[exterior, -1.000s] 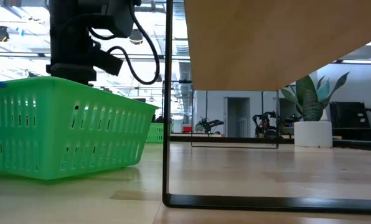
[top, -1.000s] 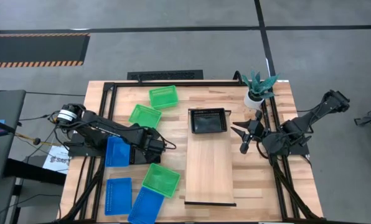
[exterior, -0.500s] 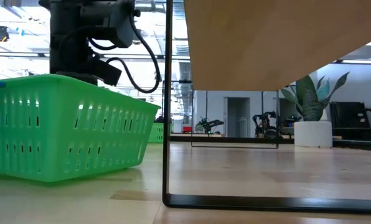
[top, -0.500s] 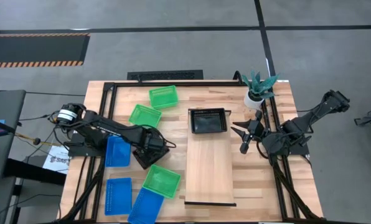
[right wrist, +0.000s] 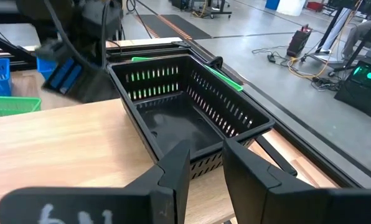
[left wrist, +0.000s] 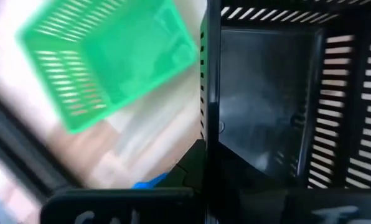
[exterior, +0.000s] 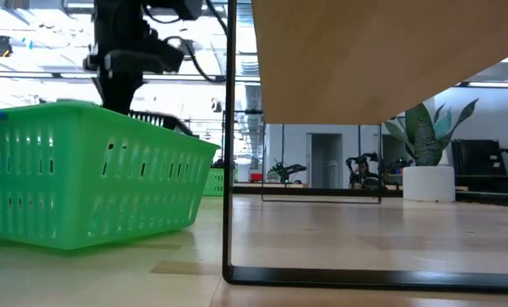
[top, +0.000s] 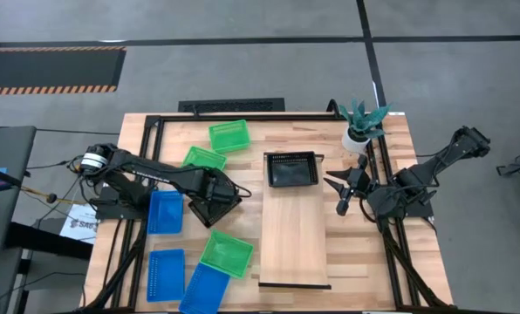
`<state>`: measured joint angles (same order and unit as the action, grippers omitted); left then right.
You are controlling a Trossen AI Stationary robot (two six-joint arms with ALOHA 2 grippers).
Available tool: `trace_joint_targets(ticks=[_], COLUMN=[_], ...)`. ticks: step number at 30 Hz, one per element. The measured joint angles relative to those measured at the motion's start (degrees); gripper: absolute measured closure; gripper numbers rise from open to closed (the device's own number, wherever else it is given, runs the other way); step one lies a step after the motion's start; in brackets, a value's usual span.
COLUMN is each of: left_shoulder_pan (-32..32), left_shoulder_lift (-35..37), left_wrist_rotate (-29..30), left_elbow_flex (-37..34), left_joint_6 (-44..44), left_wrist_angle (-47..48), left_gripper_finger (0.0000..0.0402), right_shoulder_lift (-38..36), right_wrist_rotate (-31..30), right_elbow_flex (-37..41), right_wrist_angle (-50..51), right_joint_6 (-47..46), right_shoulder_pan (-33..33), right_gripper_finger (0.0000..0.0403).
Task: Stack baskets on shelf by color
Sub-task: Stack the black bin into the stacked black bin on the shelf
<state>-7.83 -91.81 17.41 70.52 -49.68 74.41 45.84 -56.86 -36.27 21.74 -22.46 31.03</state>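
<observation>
My left gripper [top: 215,197] hangs over the table left of the shelf [top: 293,235], shut on a black basket [left wrist: 272,112]. That basket's rim shows behind a green basket [exterior: 83,175] in the low view. A second black basket [top: 291,169] rests on its bottom at the shelf's far end. Three green baskets [top: 228,135] [top: 203,159] [top: 226,253] and three blue ones [top: 164,212] [top: 165,275] [top: 204,290] lie on the tabletop's left half. My right gripper [right wrist: 204,171] stands open at the shelf's right side, facing the far black basket. My left gripper holds the black basket by the top rim of one side wall [left wrist: 208,134], which runs in between the fingers. The fingers come from above, pointing down. The basket is lifted clear of the table, its open side up. The finger on the inner side does not show against the black.
A potted plant [top: 361,126] stands at the table's far right corner. Black frame rails [top: 147,174] run along both sides of the table. The shelf's near half is bare wood. In the low view the shelf's black rail [exterior: 230,170] stands upright in front.
My left gripper has risen. The black basket has come up with it and now shows above the green basket's rim in the low view.
</observation>
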Motion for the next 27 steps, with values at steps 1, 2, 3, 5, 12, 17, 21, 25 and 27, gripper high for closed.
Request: trace_joint_targets(ticks=[1, 2, 3, 5, 12, 17, 21, 25, 27], left_shoulder_pan=[0.01, -0.01, -0.01, 0.01, 0.23, 0.85, 1.68, 2.85, 3.36], left_shoulder_lift=[0.02, 0.02, 0.02, 0.02, 0.04, 0.04, 0.11, 0.11, 0.13], left_wrist_rotate=[0.89, 1.76, 2.71, 4.46, 11.32, 15.25, 17.75, 17.51, 16.33], left_elbow_flex=[1.54, 2.95, 4.25, 7.33, 18.87, 28.37, 35.19, 39.68, 40.67], left_joint_6=[-0.06, -0.08, -0.1, -0.1, -0.06, 4.55, 12.5, 22.23, 27.1], left_wrist_angle=[1.65, 2.96, 3.93, 6.15, 12.25, 13.02, 7.88, -0.4, -5.56], left_gripper_finger=[0.0401, 0.0401, 0.0401, 0.0401, 0.0401, 0.0401, 0.0401, 0.0401, 0.0401], right_shoulder_lift=[0.0, 0.0, 0.0, -0.04, -0.22, -0.22, -0.22, -0.22, -0.22], right_wrist_rotate=[-0.02, -0.04, -0.04, -0.07, -0.11, -0.11, -0.28, -0.28, -0.28], right_elbow_flex=[0.0, 0.0, 0.0, 0.0, 0.0, 0.0, 0.0, 0.0, 0.0], right_wrist_angle=[0.37, 0.64, 0.86, 1.26, 1.68, 1.88, 1.9, 1.9, 1.91], right_joint_6=[0.0, 0.0, 0.0, 0.0, -0.02, -0.05, -0.1, -0.13, -0.14], right_shoulder_pan=[0.0, 0.0, 0.0, 0.0, 0.0, 0.0, 0.0, -0.1, -0.49], right_gripper_finger=[0.0285, 0.0285, 0.0285, 0.0285, 0.0285, 0.0285, 0.0285, 0.0285, 0.0285])
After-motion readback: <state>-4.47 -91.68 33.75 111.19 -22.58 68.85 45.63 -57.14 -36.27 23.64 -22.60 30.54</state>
